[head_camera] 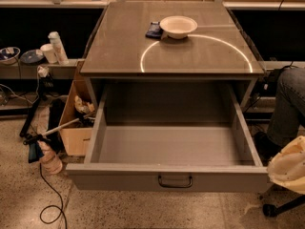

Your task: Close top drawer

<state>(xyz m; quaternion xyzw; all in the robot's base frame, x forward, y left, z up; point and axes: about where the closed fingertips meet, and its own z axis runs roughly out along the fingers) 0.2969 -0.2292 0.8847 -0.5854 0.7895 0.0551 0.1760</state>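
The top drawer (pixel 125 177) is a wide, deep grey metal drawer pulled far out of the cabinet toward me. It is empty inside, and its small dark handle (pixel 175 181) sits at the centre of the front panel. My gripper (pixel 289 168) shows only as a cream-white rounded shape at the lower right edge, just right of the drawer's front right corner. No other drawers are visible.
The cabinet top (pixel 119 51) holds a white bowl (pixel 178 26) and a small dark blue object (pixel 154 30). A person's jeans-clad leg (pixel 289 104) and a chair caster (pixel 270 209) are at the right. A cardboard box (pixel 76 130), a tool and cables (pixel 47 209) lie at the left.
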